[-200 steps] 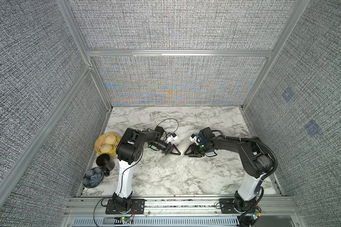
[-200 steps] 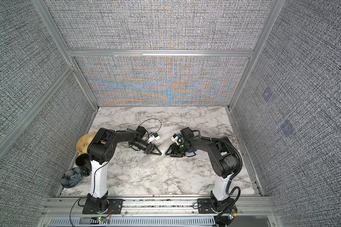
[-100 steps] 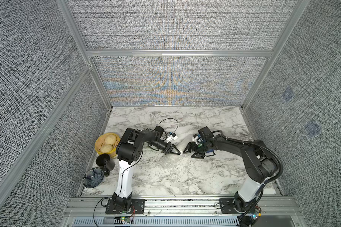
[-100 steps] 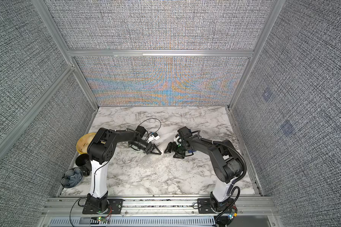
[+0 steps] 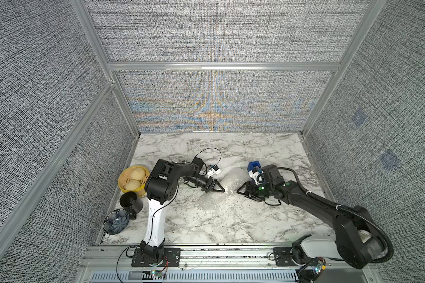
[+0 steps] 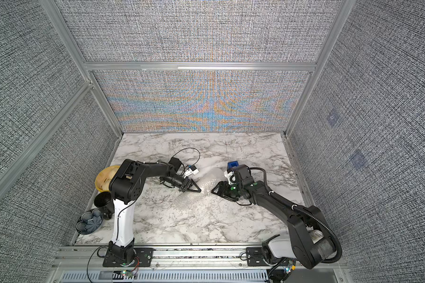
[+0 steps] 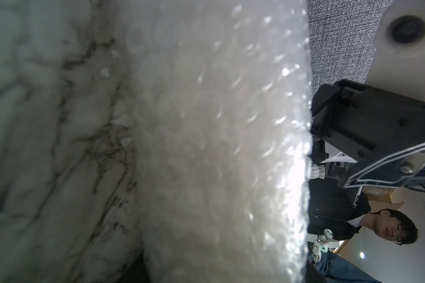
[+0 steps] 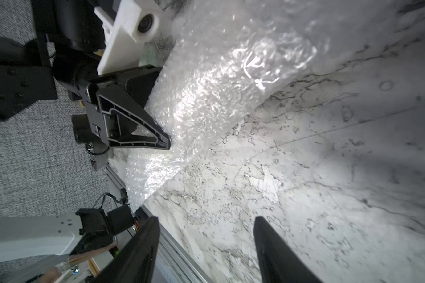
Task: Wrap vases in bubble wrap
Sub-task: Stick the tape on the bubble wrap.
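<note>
Our left end effector (image 8: 166,144) appeared partly closed on the bubble wrap (image 5: 233,180), its tips at the sheet's edge on the side away from the blue tape dispenser (image 5: 253,166). Our right end effector (image 8: 206,219) stood open and empty, jaws apart over bare table (image 5: 206,227), near the dispenser and just short of the wrap. The wrap lay just beside the dispenser. It was a clear, glistening sheet dotted with small bubbles, humped into a loose roll at the dispenser end and trailing flat across the marble away from it. We could not make out the vase, and the pictures did not show whether it sat inside the roll. We judged the sheet light, limp and slick, apt to spring open once released, so it wanted a firm pinch at a free edge. The vase, if inside, we took to be fragile, best pressed through the padding around its body, never at the rim.
</note>
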